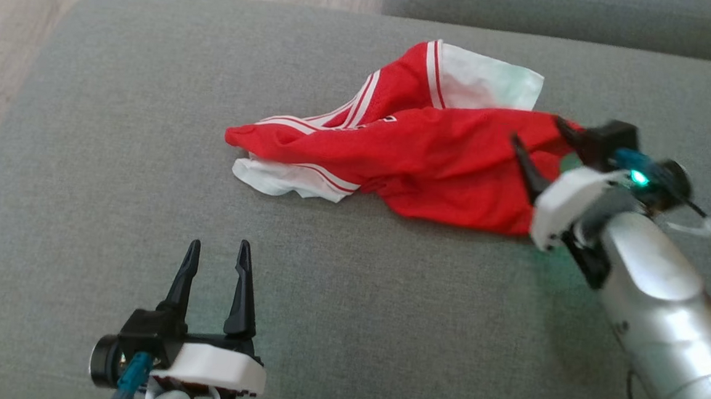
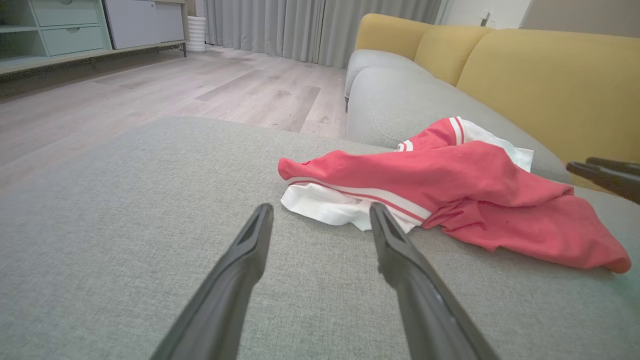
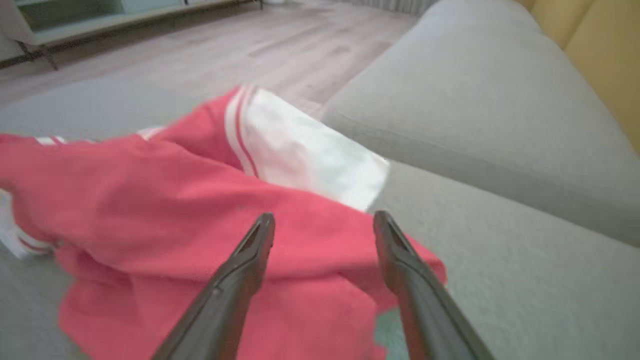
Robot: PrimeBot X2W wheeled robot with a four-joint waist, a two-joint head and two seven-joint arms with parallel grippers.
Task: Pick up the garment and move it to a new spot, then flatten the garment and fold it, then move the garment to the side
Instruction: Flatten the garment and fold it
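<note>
Head view first: the garment (image 1: 407, 165), a red jersey-type thing with white trim, lay crumpled on the grey cushion (image 1: 85, 177), toward the far right of it. Its long axis ran roughly left to right. My right gripper (image 1: 536, 128) sat over the garment's right end with its fingers spread wide, and as far as I could tell nothing was pinched between them. My left gripper (image 1: 219, 242) was down at the near left, fingers wide too, pointing away from me and well apart from the cloth. So the right arm was clearly the nearer one, and the left had bare cushion to cross before reaching the white bit at the garment's left end.

Left wrist view: my left gripper (image 2: 321, 207) had its fingers wide, aimed about at the white left corner of the garment (image 2: 450, 185), which stretched off to the right from there. A dark fingertip of my right gripper (image 2: 605, 175) poked in at the right edge, with the yellow backrest (image 2: 550, 85) behind.

Right wrist view, bit blurry: my right gripper (image 3: 323, 215) was open wide, with the red cloth of the garment (image 3: 150, 200) under and beyond the fingers, running off left. My guess is that flattening came next, and it turned on each arm taking its own end of that left-right axis.
</note>
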